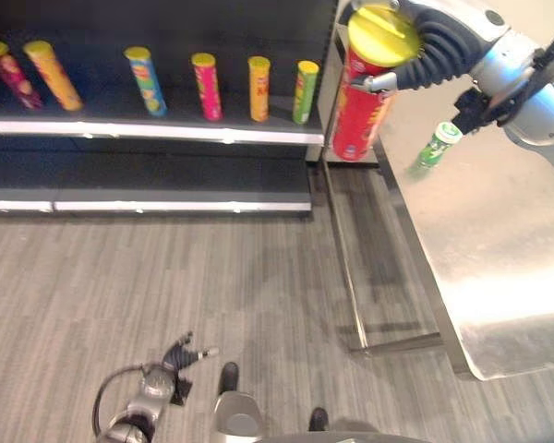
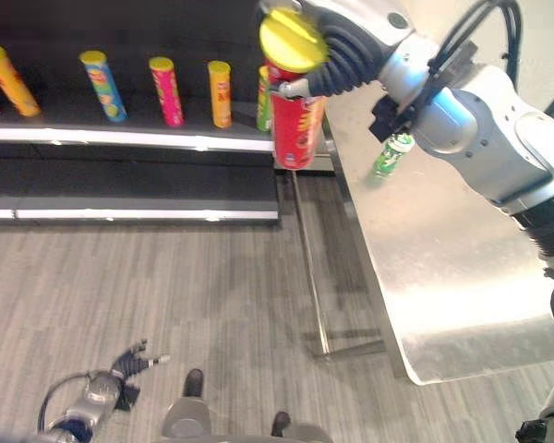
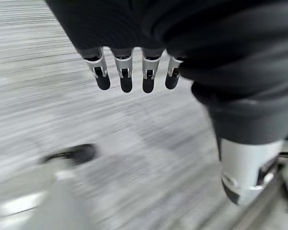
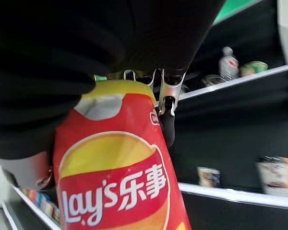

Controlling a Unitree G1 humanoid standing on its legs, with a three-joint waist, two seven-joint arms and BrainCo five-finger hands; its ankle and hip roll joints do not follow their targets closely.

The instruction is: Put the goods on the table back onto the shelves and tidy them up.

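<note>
1. The right hand [image 1: 415, 46] had its fingers curled round a red chip canister [image 1: 362, 109], held in the air between the shelf [image 1: 157, 129] and the metal table [image 1: 489, 231].
2. The canister stood near upright, yellow lid up.
3. The left hand [image 1: 180, 358] hung low, fingers relaxed.

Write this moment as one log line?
right hand: shut on red chip can, lifted | left hand: open, low | green bottle: on table

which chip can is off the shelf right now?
The red chip can with the yellow lid: the right hand grips it in the air beside the table. The other cans stand on the shelf.
</note>
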